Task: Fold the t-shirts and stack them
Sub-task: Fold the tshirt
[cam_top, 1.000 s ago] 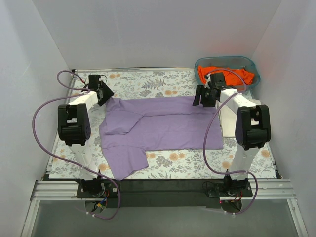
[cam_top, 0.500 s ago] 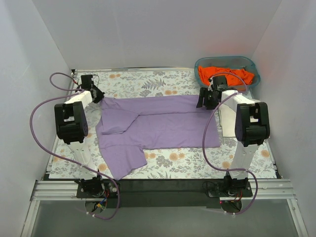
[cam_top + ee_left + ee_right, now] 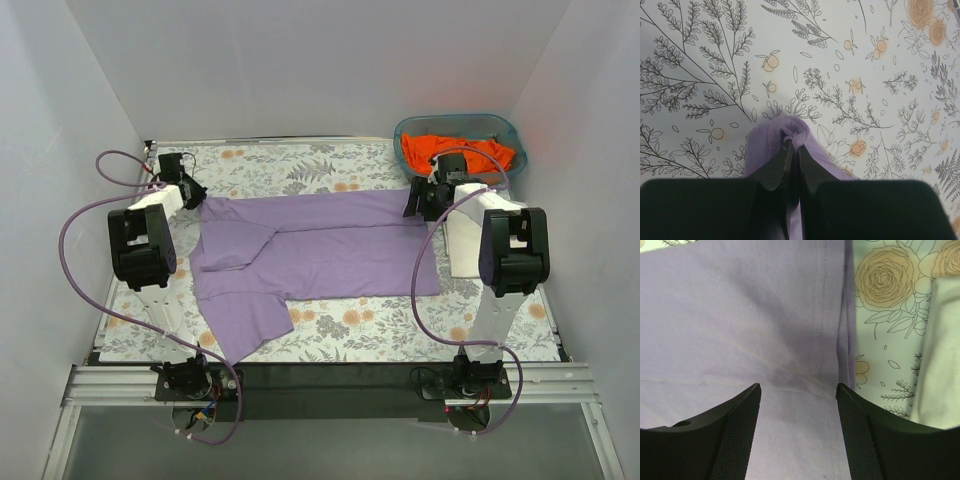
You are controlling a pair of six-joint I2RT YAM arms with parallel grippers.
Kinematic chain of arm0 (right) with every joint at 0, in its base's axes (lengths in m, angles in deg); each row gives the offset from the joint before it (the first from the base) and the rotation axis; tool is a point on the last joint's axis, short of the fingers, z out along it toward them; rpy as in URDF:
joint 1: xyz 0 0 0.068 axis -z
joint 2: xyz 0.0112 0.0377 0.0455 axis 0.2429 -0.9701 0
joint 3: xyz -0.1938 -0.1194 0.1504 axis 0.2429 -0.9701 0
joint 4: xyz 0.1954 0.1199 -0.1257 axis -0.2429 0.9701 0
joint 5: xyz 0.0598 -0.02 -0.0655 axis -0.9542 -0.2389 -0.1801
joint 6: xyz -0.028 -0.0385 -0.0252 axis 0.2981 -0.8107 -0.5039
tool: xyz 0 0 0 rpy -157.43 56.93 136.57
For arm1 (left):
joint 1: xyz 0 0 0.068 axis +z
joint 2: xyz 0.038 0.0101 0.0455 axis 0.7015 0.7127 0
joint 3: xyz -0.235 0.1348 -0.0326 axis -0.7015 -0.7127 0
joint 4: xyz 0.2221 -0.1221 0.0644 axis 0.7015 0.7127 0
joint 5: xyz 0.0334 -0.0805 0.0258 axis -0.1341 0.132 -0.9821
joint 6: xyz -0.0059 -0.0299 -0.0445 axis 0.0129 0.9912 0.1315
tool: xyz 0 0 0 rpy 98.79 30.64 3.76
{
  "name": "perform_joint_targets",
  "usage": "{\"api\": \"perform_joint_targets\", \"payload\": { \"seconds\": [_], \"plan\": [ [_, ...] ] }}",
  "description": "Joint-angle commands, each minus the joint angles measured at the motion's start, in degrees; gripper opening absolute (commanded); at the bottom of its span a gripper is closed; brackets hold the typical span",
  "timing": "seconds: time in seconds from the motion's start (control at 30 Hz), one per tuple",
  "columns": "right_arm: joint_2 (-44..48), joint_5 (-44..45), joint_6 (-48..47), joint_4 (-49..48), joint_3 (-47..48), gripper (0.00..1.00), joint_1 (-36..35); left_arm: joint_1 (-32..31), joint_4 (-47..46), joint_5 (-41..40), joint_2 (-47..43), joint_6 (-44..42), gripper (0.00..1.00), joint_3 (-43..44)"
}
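Observation:
The lavender-purple t-shirt [image 3: 320, 250] lies spread across the floral tablecloth, with one sleeve folded in on the left. My left gripper [image 3: 192, 192] is shut on its far left corner; the left wrist view shows the fingertips [image 3: 785, 150] pinching a bunch of purple cloth [image 3: 794, 129]. My right gripper [image 3: 418, 200] is open over the shirt's far right hem, and purple cloth [image 3: 765, 315] lies between the spread jaws. The orange t-shirt [image 3: 460, 152] lies in the basket. The cream-white folded t-shirt [image 3: 460, 245] lies under my right arm and also shows in the right wrist view [image 3: 942, 340].
The teal basket [image 3: 505, 130] stands at the far right corner. White walls close in the table on three sides. The floral tablecloth [image 3: 300, 165] is bare behind the shirt and along the near edge [image 3: 400, 335].
My left gripper has moved left with the shirt's corner, drawing the shirt leftward and flatter. My right gripper has shifted slightly right.

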State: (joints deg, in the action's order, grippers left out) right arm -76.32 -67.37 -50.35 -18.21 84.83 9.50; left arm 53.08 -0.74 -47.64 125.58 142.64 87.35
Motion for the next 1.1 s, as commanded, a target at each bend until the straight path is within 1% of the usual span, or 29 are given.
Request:
{"api": "perform_joint_targets", "payload": {
  "seconds": [0.0,0.1,0.27,0.4,0.53,0.63,0.67,0.73,0.77,0.83,0.87,0.9,1.07],
  "plan": [
    [2.94,-1.39,0.21,-2.73,1.97,0.57,-0.19,0.61,-2.0,0.2,-2.13,-1.24,0.08,-0.08],
    [1.36,-0.96,1.09,-2.91,4.34,0.57,-0.19,0.61,-2.08,0.46,-2.13,-1.32,0.08,-0.52],
    [-1.01,5.1,2.67,-3.78,6.8,0.55,-0.19,0.61,-2.0,0.81,-2.31,-1.67,0.08,-0.44],
    [-3.47,4.94,3.11,-4.57,8.91,0.54,-0.19,0.78,-2.0,0.81,-1.96,-1.68,0.08,-0.09],
    [-5.58,5.19,2.85,-4.66,8.57,0.54,-0.1,0.87,-2.0,0.9,-1.6,-1.5,0.08,0.0],
    [-6.37,6.34,2.15,-5.01,7.52,0.46,-0.1,0.96,-2.0,1.16,-1.34,-1.32,0.08,-0.35],
    [-6.46,6.43,2.15,-5.01,7.25,0.4,-0.1,1.04,-2.0,1.17,-1.25,-1.32,0.08,-0.35],
    [-6.46,6.95,2.32,-5.72,6.2,0.37,-0.1,1.22,-2.0,0.99,-1.34,-0.97,0.07,-0.96],
    [-6.38,7.3,2.41,-5.98,5.23,0.29,-0.19,1.48,-2.0,0.99,-1.51,-0.8,0.07,-1.23],
    [-6.38,8.09,2.41,-6.07,4.26,0.18,-0.1,1.83,-2.0,0.73,-1.69,-0.36,0.07,-2.19],
    [-6.29,10.01,2.41,-6.07,3.04,0.05,-0.01,2.45,-2.08,0.64,-1.95,0.25,0.07,-2.46],
    [-6.12,10.64,2.5,-6.07,2.51,0.01,-0.01,2.8,-2.17,0.55,-2.13,0.61,0.06,-2.98],
    [-3.57,13.55,4.17,-6.07,-1.19,0.01,1.39,5.52,-2.08,1.25,-3.53,3.5,0.04,-3.86]
  ]
}}
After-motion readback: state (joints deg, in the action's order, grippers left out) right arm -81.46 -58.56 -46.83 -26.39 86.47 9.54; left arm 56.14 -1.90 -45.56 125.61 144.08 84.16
